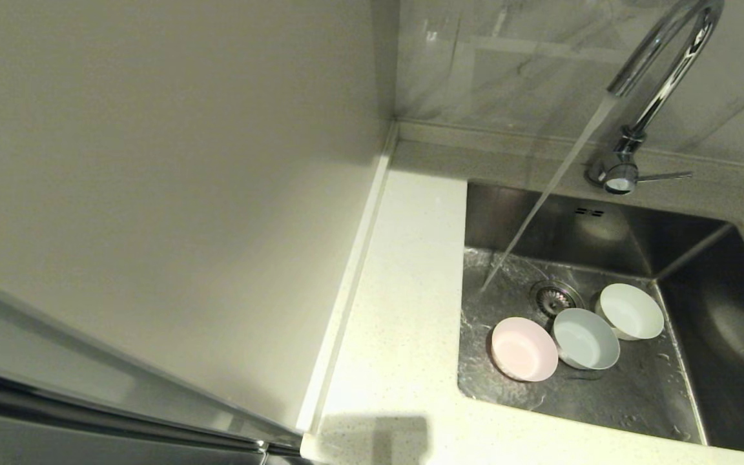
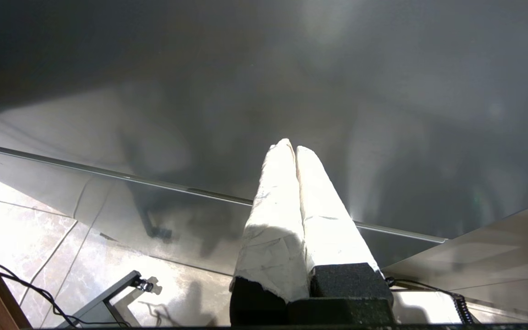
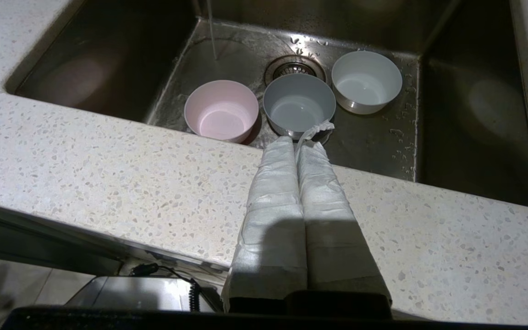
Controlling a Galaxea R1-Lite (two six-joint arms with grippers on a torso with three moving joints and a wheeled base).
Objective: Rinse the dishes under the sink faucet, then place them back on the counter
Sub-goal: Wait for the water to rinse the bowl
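Nearby — wall panel (image 1: 152, 161) left of sink (image 1: 701, 323).

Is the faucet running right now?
On. A stream falls from the faucet spout onto the sink floor beside the drain, missing all three bowls.

Three bowls upright in sink (image 1: 701, 271), tap running.
Pink bowl (image 1: 524, 349), pale blue bowl (image 1: 586, 338), white bowl (image 1: 630, 311) in a row by the drain; chrome faucet (image 1: 659, 84) streams onto basin floor beside pink; speckled counter (image 1: 404, 310) bare.
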